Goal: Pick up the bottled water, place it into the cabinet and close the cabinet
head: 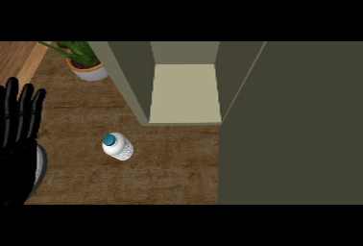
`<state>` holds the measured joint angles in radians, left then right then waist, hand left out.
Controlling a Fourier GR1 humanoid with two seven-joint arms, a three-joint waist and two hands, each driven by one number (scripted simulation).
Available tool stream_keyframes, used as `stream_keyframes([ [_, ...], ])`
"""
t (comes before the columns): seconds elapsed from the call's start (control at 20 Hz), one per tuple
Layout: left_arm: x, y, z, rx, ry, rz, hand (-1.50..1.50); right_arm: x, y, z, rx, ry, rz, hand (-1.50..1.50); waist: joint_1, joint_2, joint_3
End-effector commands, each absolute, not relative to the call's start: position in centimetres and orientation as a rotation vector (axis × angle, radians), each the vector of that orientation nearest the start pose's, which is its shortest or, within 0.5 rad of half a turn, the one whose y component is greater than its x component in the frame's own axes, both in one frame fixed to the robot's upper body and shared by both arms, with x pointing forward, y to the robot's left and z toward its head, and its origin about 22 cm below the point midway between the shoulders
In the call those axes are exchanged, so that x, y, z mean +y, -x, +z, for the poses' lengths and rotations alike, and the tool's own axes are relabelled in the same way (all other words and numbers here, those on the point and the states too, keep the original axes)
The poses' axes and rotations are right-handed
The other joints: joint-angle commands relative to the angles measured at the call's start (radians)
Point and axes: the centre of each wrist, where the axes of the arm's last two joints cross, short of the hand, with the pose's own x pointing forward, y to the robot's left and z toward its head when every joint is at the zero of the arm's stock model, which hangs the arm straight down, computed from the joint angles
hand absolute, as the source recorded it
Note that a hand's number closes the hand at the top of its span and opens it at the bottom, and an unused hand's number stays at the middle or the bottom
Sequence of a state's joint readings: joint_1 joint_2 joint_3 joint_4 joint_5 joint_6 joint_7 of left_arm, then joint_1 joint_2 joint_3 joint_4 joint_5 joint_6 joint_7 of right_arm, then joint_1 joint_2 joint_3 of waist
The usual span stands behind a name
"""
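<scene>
Brown wood-grain surface below, so here's where I'm at: only my left hand (pixel 18 139) shows, resting at the left edge, fingers (pixel 28 103) straight and apart, holding nothing. Bottled water (pixel 117 146) stands upright to its right, white with a teal cap. Beyond it, the cabinet (pixel 186 86) sits open.
</scene>
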<state>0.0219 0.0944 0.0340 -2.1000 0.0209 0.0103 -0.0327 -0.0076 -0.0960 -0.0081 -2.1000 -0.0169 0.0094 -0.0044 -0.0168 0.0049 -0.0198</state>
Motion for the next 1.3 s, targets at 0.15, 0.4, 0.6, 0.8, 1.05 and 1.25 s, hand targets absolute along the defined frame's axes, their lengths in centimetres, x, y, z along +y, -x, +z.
stream_keyframes([
  [0.15,21.4,-19.9,10.7,-2.089,-0.224,0.045,-1.50,-24.6,-18.3,12.3,-2.076,0.014,0.151,-1.50,0.010,-0.006,0.020],
  [0.4,21.1,-19.3,11.8,-1.907,-0.213,0.385,-1.50,-21.9,-16.8,13.1,-1.980,-0.275,0.232,-1.50,0.012,-0.010,0.020],
  [0.6,19.2,-16.8,14.4,-1.898,-0.211,0.439,-1.50,-21.0,-13.8,14.9,-1.980,-0.295,0.227,-1.50,0.013,-0.010,0.021],
  [0.8,19.2,-14.1,17.2,-1.924,-0.243,0.424,-1.50,-20.7,-12.1,15.7,-1.999,-0.292,0.216,-1.50,0.015,-0.010,0.021],
  [1.05,18.0,-12.3,17.7,-1.879,-0.244,0.421,-1.50,-19.1,-11.3,17.2,-1.977,-0.297,0.240,-1.50,0.018,-0.009,0.021],
  [1.25,17.6,-12.3,17.9,-1.868,-0.266,0.438,-1.50,-18.3,-11.0,16.8,-1.993,-0.297,0.210,-1.50,0.016,-0.011,0.022],
])
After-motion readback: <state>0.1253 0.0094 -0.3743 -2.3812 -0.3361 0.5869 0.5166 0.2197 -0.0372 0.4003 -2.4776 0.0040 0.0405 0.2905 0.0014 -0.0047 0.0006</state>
